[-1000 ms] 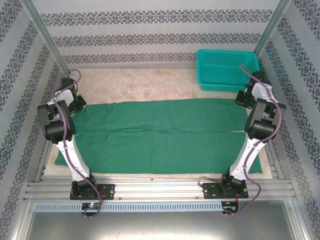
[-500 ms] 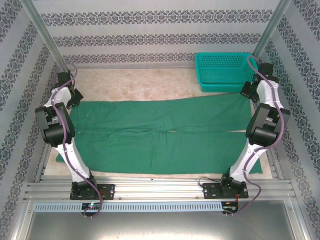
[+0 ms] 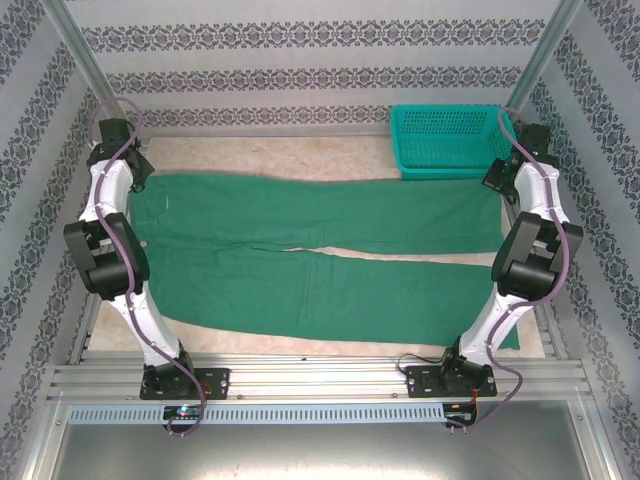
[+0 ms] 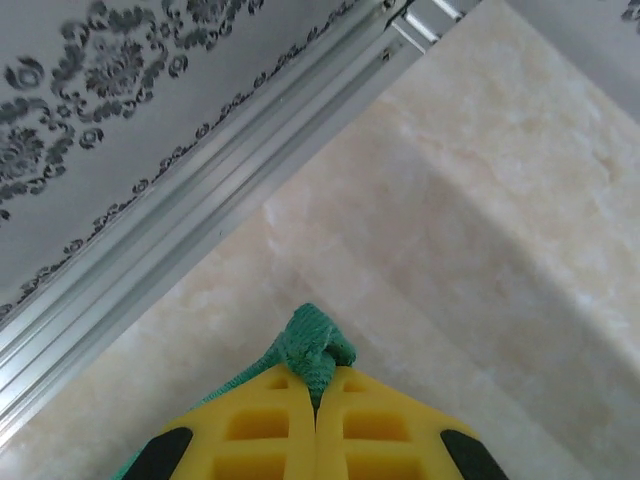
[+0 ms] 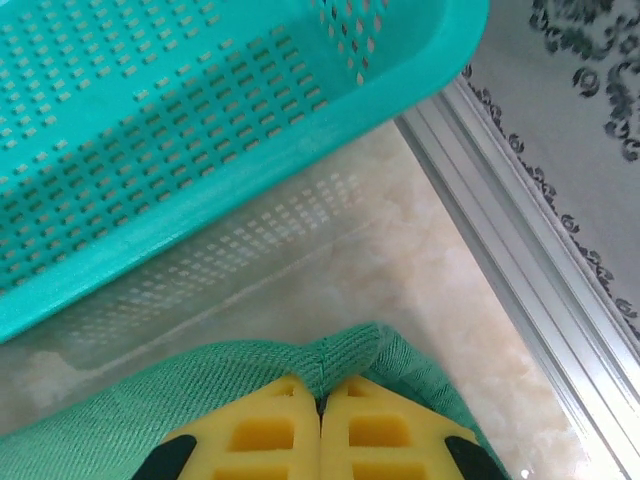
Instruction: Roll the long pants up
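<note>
Long pants [image 3: 320, 250] are spread out across the table [image 3: 280, 155], their far side lifted off it and their two far corners pinched between the pressed-together fingers of the left gripper [image 4: 316, 385] and right gripper [image 5: 320, 400], presumably to tension and smooth the fabric before rolling.

Your left arm [image 3: 105, 255] and right arm [image 3: 530, 255] cover the ends of the long pants [image 3: 300, 290]; the right wrist view crops the teal basket [image 5: 200, 120].

Dark green long pants [image 3: 320, 255] are partly lifted by their far edge, legs slightly parted, stretched across the table.
</note>
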`<action>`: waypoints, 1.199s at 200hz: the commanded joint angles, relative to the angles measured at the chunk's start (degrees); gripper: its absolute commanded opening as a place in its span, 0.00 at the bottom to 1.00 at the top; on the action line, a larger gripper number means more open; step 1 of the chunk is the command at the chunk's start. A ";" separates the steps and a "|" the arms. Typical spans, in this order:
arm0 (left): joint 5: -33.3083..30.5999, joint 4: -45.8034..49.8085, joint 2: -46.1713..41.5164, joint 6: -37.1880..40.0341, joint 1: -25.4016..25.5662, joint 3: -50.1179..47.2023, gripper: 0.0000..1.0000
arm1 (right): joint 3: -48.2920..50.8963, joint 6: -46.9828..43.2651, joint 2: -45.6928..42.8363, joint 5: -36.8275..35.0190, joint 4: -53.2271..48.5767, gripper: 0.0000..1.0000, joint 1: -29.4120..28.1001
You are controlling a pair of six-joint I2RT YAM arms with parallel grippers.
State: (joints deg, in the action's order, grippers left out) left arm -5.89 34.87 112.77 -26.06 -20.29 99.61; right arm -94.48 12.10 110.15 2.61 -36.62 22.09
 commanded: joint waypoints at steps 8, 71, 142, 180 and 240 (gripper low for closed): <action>-2.48 1.38 -2.63 -1.36 -1.77 1.90 0.00 | -2.68 1.02 -2.79 -1.02 1.12 0.00 1.22; -2.47 3.09 -5.45 -0.99 -2.47 4.14 0.00 | -0.34 3.65 -7.30 2.44 5.86 0.00 4.06; -0.55 1.51 -7.53 -1.71 -2.47 -0.67 0.00 | 6.62 10.08 -8.63 -0.75 7.75 0.00 -0.89; -0.64 1.49 -7.06 -0.38 -2.52 -0.43 0.00 | 8.86 8.45 -9.38 -6.44 9.21 0.00 -6.66; 0.50 2.76 -4.07 -0.09 -2.55 3.06 0.00 | -4.62 2.70 -5.30 -12.60 3.61 0.00 -11.43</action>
State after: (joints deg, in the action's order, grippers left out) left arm -5.08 38.20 107.39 -27.03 -21.82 99.42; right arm -92.20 18.02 103.94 -5.69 -31.94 10.41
